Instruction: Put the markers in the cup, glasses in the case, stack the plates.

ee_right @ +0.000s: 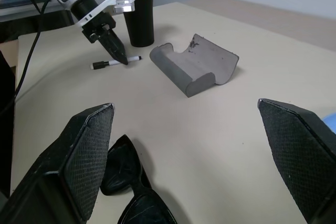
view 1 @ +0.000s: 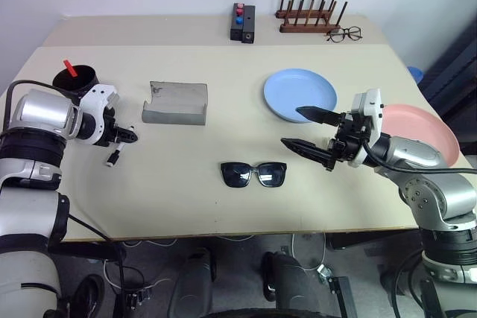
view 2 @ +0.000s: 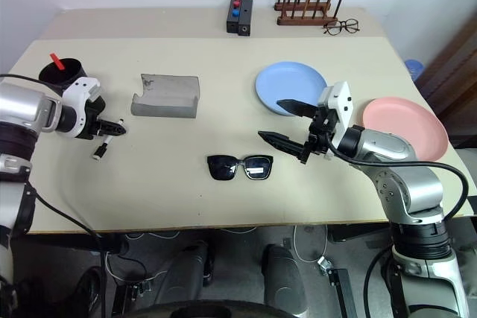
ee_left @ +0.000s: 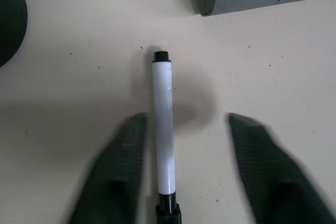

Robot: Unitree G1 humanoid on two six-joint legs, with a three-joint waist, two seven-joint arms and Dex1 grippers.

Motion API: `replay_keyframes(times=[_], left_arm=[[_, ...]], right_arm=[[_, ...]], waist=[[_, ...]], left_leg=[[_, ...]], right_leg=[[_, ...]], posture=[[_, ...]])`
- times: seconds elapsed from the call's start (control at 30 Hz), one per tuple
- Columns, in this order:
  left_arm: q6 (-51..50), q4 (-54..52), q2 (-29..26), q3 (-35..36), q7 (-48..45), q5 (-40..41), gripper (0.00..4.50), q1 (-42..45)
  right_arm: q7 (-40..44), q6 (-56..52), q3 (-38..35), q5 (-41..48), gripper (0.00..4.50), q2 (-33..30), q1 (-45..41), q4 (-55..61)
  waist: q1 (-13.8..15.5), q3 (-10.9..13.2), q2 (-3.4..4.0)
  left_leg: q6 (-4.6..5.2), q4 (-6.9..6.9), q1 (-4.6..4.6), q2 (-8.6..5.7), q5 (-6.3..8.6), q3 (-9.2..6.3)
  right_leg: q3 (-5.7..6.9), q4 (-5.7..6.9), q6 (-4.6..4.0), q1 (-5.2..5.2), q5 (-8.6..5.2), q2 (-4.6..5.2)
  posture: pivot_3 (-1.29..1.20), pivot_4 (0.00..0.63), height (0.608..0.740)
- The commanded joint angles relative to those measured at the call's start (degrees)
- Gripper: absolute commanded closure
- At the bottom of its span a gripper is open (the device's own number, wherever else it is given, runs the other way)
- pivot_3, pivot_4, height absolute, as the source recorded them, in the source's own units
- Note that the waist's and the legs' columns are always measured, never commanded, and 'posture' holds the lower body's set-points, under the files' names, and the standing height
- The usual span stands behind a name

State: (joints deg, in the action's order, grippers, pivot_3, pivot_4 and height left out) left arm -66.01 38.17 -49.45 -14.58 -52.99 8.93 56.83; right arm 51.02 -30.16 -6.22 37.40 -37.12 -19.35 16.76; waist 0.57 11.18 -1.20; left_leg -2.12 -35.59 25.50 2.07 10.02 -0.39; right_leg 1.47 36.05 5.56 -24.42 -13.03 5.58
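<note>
Counted: two markers, one white (ee_left: 163, 129) between the left gripper's (ee_left: 186, 174) spread jaws, one red-capped (view 1: 70, 68) in the cup (view 1: 77, 82); right gripper (view 1: 307, 130) agape.

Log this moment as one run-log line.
left gripper: around white marker on table | right gripper: open above sunglasses | cup: holds red-capped marker

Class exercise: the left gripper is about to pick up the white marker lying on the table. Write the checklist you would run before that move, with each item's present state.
1. White marker lies between the left gripper fingers: ok.
2. Fingers closed on the marker: not ok, a gap shows on one side.
3. Marker flat on the table, apart from the case: ok.
4. Cup upright beside the left arm: ok.
5. Room in the cup beside the red-capped marker: cannot tell.
6. Right gripper away, above the sunglasses: ok.
</note>
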Motion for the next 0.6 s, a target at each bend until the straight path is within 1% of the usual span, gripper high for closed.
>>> replay_keyframes(times=[0.03, 0.4, 0.6], left_arm=[[-0.68, -0.45, -0.74, 0.37, -0.44, -0.96, 4.47, 0.42], [-2.44, -3.23, -1.68, 0.85, -1.43, -0.97, 4.47, 0.28], [1.4, -4.95, -3.28, -1.21, -2.99, -3.08, 4.47, 0.34]], right_arm=[[-0.1, 1.0, -1.26, 0.45, 0.0, -0.11, -0.42, 2.25], [0.07, 1.51, -0.99, -0.15, 0.0, -0.03, -0.92, 1.41], [0.09, 2.0, -0.65, -0.56, 0.0, 0.27, -1.31, 0.92]], waist=[[0.04, -0.01, 0.01], [0.03, -0.01, 0.03], [0.0, -0.01, 0.02]], left_leg=[[0.0, 0.0, 0.0, 0.0, 0.0, 0.0], [0.0, -0.01, -0.02, 0.0, 0.0, -0.01], [0.0, -0.01, -0.02, 0.0, 0.0, 0.0]], right_leg=[[0.0, 0.0, 0.0, 0.0, 0.0, 0.0], [-0.01, 0.01, 0.0, 0.01, 0.0, 0.0], [-0.01, 0.01, 0.0, 0.01, 0.0, 0.0]], posture=[[0.0, 0.15, 0.74], [0.0, 0.15, 0.74], [0.0, 0.15, 0.74]])
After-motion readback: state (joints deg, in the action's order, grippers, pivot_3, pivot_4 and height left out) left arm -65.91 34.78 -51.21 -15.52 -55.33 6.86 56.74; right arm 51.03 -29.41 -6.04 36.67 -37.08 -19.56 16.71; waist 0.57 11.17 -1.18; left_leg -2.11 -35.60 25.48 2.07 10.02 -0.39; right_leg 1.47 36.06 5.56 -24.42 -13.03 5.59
